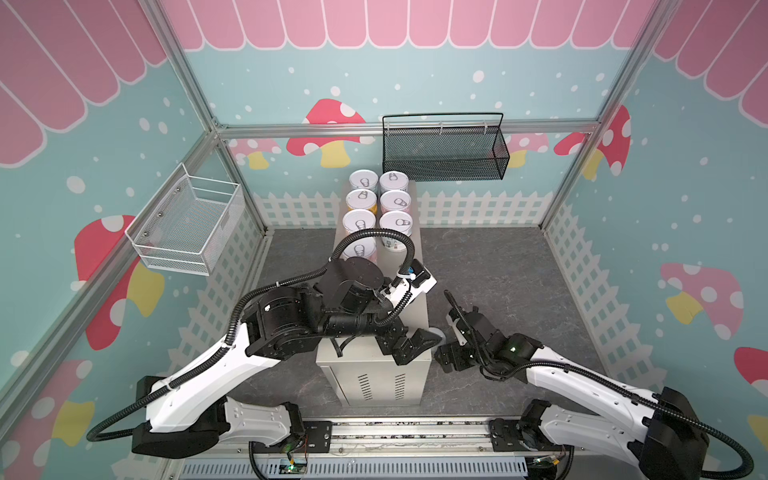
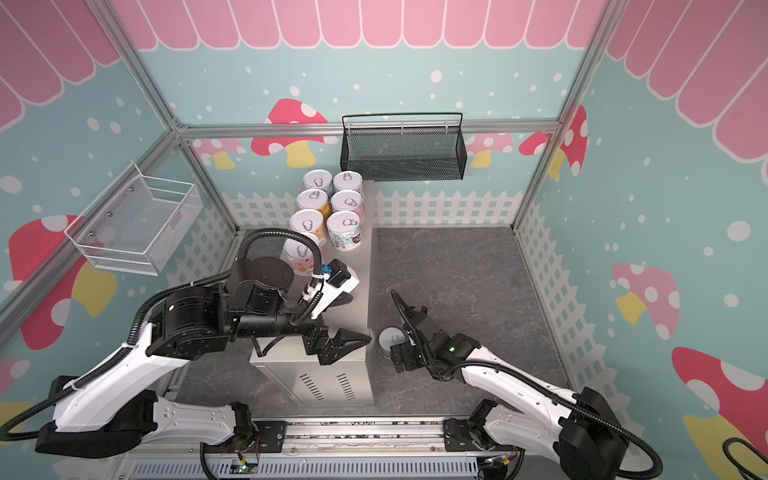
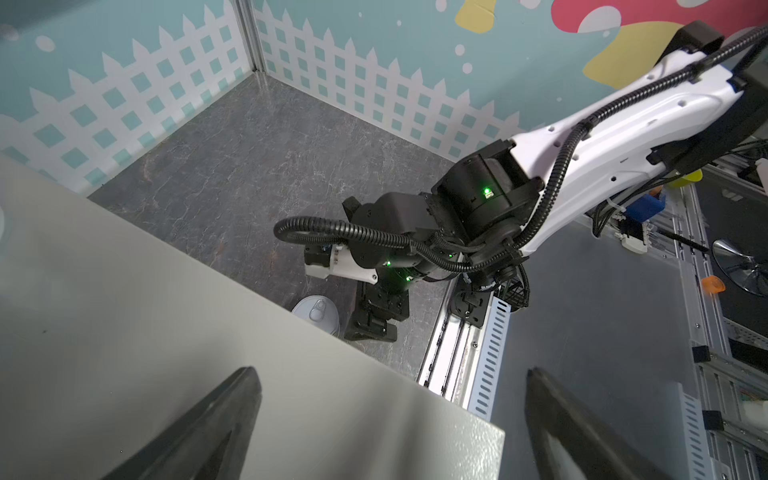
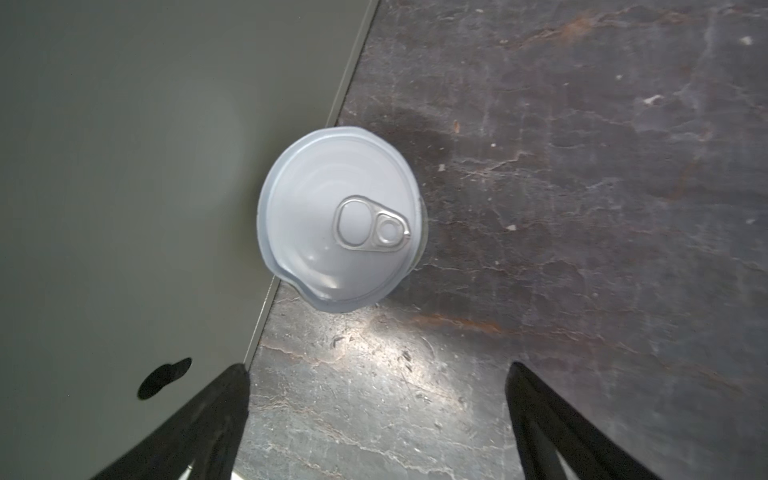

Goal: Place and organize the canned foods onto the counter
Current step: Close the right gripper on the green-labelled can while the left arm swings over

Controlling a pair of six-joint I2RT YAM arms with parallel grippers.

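A can (image 4: 338, 224) is seen just beside the counter (image 4: 124, 166); right gripper (image 4: 376, 368) beside the counter, left gripper (image 3: 390, 370) above it, both held spread.

On my screens, the tall beige-grey box counter (image 4: 124, 166) reads as painted sheet metal, smooth and matt. The short round white-lidded can (image 4: 338, 220) wears a glossy translucent plastic cap over a bright metal pull-tab. The dark grey marbled floor (image 4: 582, 208) shows a scuffed sheen; the black mesh basket (image 1: 444, 153) looks matt metal.
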